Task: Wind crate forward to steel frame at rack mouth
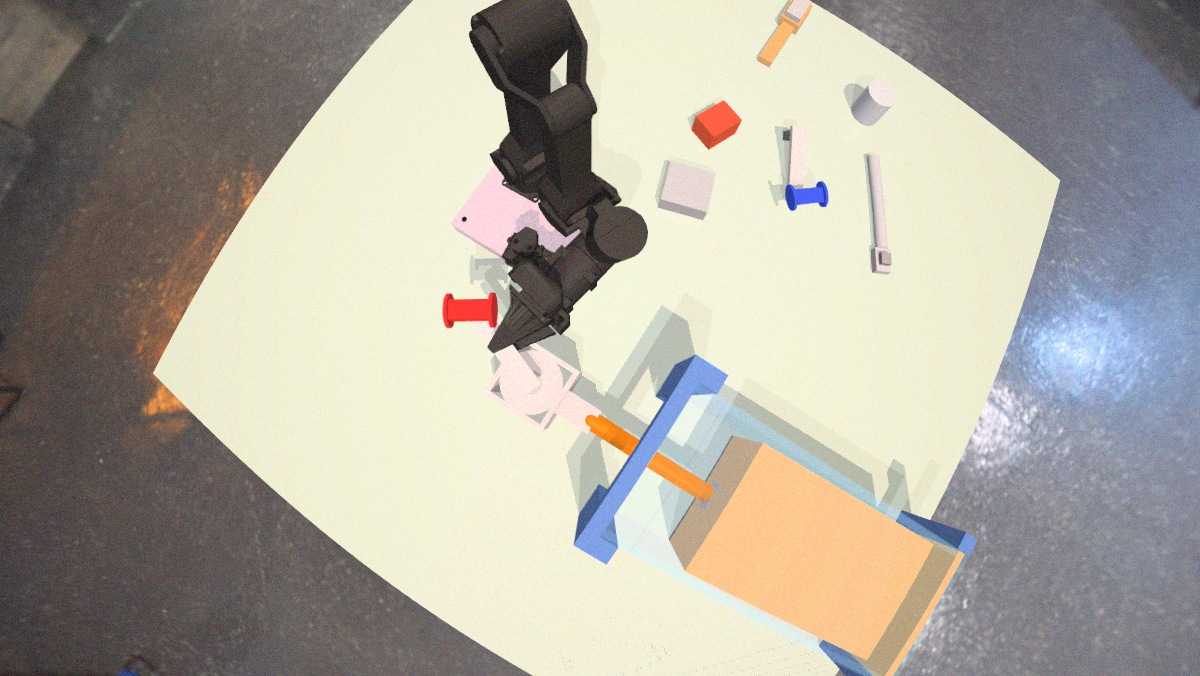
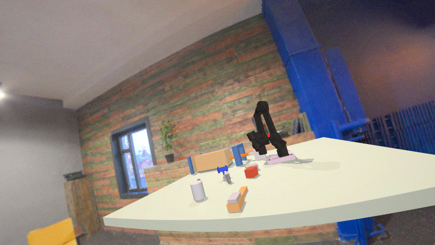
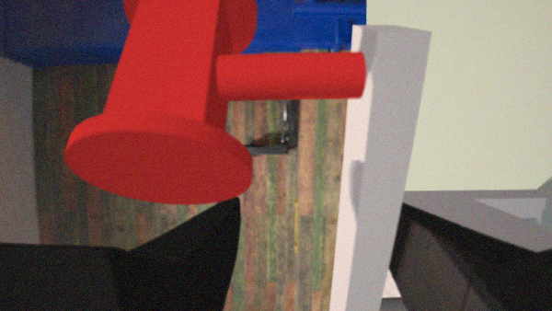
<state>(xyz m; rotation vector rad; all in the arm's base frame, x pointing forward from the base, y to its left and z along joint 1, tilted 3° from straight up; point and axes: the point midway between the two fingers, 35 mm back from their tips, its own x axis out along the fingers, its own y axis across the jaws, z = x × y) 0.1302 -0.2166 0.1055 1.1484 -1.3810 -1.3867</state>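
Red-gripped and pale-armed, the winch handle (image 1: 470, 309) (image 2: 268, 135) (image 3: 161, 92) stands over the winch (image 1: 535, 390) (image 2: 259, 155), its key seemingly seated, though the socket is hard to see. The gripper (image 1: 502, 345) (image 2: 262, 152) (image 3: 307, 209) is part-open around the flat arm, holding nothing. That arm looks stiff and light; its flat sides should pinch squarely, whereas the round grip might roll. The crate (image 1: 822, 545) (image 2: 212, 159), probably heavier, sits short of the frame (image 1: 646, 461) (image 2: 237, 156), wanting slow winding.
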